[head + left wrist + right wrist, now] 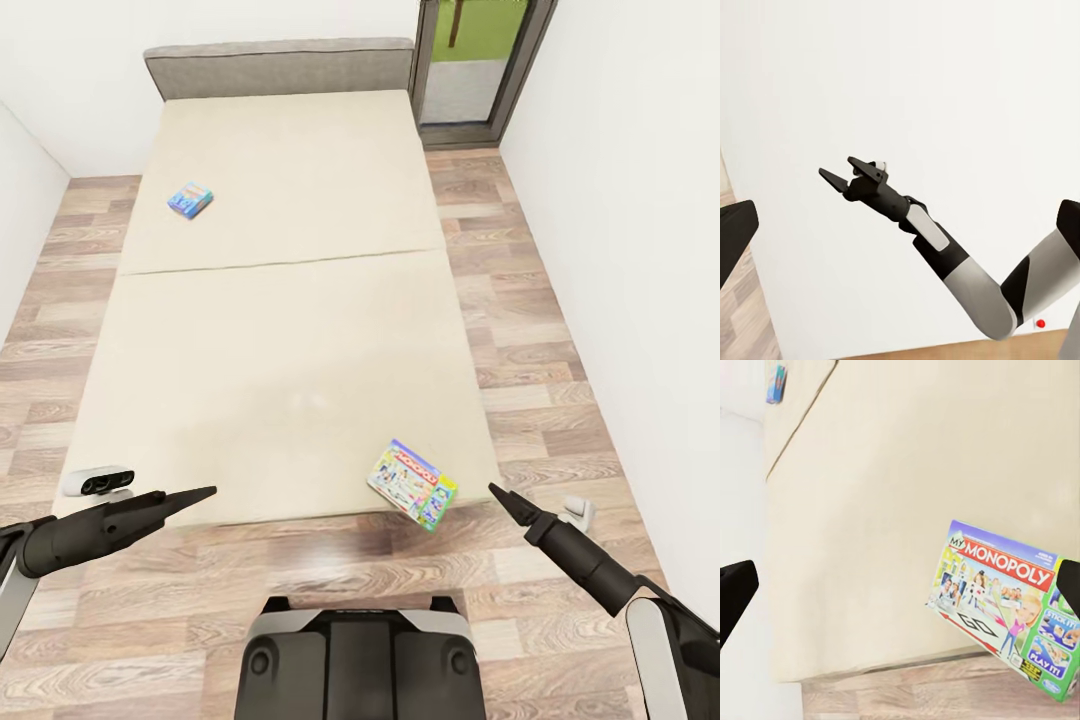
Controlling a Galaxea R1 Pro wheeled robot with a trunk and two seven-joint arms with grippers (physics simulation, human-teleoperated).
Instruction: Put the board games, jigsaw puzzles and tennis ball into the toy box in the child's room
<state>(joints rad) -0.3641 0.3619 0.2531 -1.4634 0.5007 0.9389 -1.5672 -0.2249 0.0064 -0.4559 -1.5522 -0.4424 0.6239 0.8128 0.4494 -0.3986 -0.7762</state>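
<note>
On the bed (280, 330), a white-green Monopoly board game (412, 483) lies at the near right corner, with one end overhanging the mattress edge. The small blue board game (190, 200) lies on the far section, left side. My right gripper (497, 492) is open, just right of the Monopoly box (1001, 600) and not touching it. My left gripper (207, 492) is open and empty at the bed's near left edge. The left wrist view shows the right gripper (844, 171) with its fingers apart. The blue box (776, 382) also appears far off in the right wrist view.
A grey headboard (280, 65) closes the bed's far end. A dark-framed window (480, 60) stands at the back right. White walls run close along both sides, with wood-plank floor (540, 330) strips between. My base (355, 650) is at the bed's foot.
</note>
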